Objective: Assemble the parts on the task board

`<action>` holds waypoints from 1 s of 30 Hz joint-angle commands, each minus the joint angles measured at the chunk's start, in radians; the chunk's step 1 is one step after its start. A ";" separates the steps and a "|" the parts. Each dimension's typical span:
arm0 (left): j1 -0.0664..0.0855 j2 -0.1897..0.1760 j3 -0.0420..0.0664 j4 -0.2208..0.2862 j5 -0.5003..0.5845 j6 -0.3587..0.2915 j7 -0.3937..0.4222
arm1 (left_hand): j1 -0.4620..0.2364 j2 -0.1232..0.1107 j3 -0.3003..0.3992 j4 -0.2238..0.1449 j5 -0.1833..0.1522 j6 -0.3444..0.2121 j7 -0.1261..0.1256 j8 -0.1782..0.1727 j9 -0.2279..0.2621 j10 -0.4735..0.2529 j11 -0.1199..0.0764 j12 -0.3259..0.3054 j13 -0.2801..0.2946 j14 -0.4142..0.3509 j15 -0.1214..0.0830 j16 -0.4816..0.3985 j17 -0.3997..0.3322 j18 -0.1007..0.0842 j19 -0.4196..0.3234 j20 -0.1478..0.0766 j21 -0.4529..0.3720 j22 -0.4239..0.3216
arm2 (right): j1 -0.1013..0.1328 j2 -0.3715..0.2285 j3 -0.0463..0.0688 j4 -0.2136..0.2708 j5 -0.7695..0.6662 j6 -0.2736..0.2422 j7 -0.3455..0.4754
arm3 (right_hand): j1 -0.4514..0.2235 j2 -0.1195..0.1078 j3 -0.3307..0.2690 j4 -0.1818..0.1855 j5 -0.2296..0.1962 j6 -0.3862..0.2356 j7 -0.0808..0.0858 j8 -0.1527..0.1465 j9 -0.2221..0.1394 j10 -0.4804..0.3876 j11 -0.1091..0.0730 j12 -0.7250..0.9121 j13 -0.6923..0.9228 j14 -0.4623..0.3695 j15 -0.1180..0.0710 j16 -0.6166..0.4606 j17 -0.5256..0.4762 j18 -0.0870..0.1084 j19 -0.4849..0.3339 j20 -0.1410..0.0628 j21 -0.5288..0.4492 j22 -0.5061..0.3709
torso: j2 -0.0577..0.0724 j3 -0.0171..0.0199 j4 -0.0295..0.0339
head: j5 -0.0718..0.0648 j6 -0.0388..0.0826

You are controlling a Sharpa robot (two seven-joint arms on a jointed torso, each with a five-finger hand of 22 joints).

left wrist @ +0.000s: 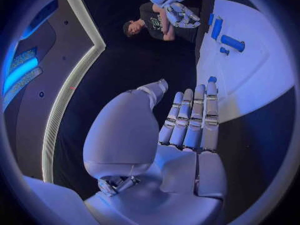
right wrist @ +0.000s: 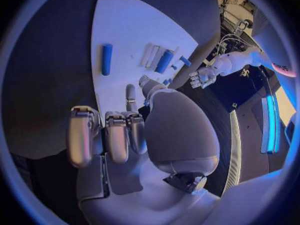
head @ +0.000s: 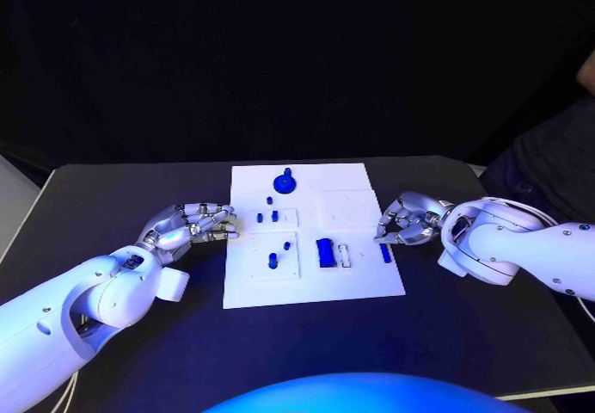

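Observation:
The white task board point(head: 310, 280) lies mid-table. A blue knob point(head: 286, 182) stands at its far end, with small blue pegs point(head: 269, 216) and two more pegs point(head: 279, 253) nearer me. A blue block point(head: 325, 252) lies beside a pale strip point(head: 344, 255). A blue cylinder point(head: 387, 253) lies flat by the board's right edge, also seen as the cylinder point(right wrist: 107, 59). My right hand point(head: 409, 222) hovers just beyond it, fingers point(right wrist: 115, 135) curled in, holding nothing. My left hand point(head: 199, 224) sits at the board's left edge, fingers point(left wrist: 190, 117) stretched out straight, holding nothing.
The black table point(head: 137, 185) surrounds the board on all sides. A person's dark sleeve point(head: 546, 163) is at the far right edge, touching nothing.

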 commanded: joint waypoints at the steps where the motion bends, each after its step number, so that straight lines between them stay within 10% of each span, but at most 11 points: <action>1: -0.001 0.003 0.001 0.003 -0.005 0.016 0.014 | 0.001 0.008 -0.005 0.002 -0.003 -0.004 0.028 0.003 -0.001 -0.007 0.002 0.006 0.001 -0.005 0.000 -0.007 0.001 0.012 0.006 0.001 -0.003 -0.001 | -0.001 -0.007 -0.002 0.003 -0.097 0.069 -0.128 | -0.017 -0.013 -0.010 0.020 0.004 0.015 0.000 -0.003 -0.003 0.107 -0.006 0.005 0.263 0.102 -0.005 0.006 0.263 -0.014 0.082 -0.002 -0.001 0.193 | -0.001 -0.0007 0.0013 | -0.006 0.000; 9: -0.001 0.001 0.001 0.004 -0.005 0.016 0.014 | 0.001 0.008 -0.005 0.002 -0.003 -0.004 0.028 0.003 -0.001 -0.007 0.002 0.006 0.001 -0.005 0.000 -0.007 0.001 0.012 0.006 0.001 -0.003 -0.001 | -0.005 -0.026 -0.006 0.021 -0.141 0.038 -0.214 | -0.079 -0.022 -0.112 0.073 0.131 0.041 -0.012 0.016 -0.003 0.107 -0.016 0.005 0.263 0.102 -0.013 0.006 0.263 -0.014 0.082 -0.008 0.001 0.196 | 0.000 0.0001 0.0000 | -0.008 -0.003; 17: -0.001 -0.001 0.001 0.003 -0.005 0.016 0.013 | 0.001 0.008 -0.005 0.003 -0.003 -0.005 0.028 0.004 -0.002 -0.008 0.003 0.007 0.001 -0.006 0.000 -0.007 0.001 0.012 0.006 0.001 -0.003 -0.003 | -0.016 -0.021 -0.008 0.029 -0.187 -0.016 -0.263 | -0.100 0.004 -0.251 0.077 0.153 0.055 -0.026 0.054 0.011 0.107 -0.028 0.005 0.263 0.102 -0.023 0.006 0.263 -0.014 0.083 -0.016 -0.003 0.196 | 0.000 0.0007 0.0015 | -0.011 -0.002; 30: -0.001 -0.003 0.001 0.003 -0.005 0.017 0.012 | 0.001 0.009 -0.005 0.003 -0.003 -0.005 0.028 0.004 -0.002 -0.008 0.003 0.007 0.001 -0.006 0.000 -0.007 0.001 0.012 0.006 0.001 -0.003 -0.003 | -0.061 0.030 -0.009 0.000 -0.220 -0.028 -0.278 | -0.093 0.014 -0.281 0.075 0.163 0.053 -0.029 0.064 0.017 0.107 -0.031 0.005 0.263 0.102 -0.025 0.006 0.263 -0.013 0.082 -0.018 -0.008 0.194 | 0.000 0.0002 0.0023 | -0.014 -0.005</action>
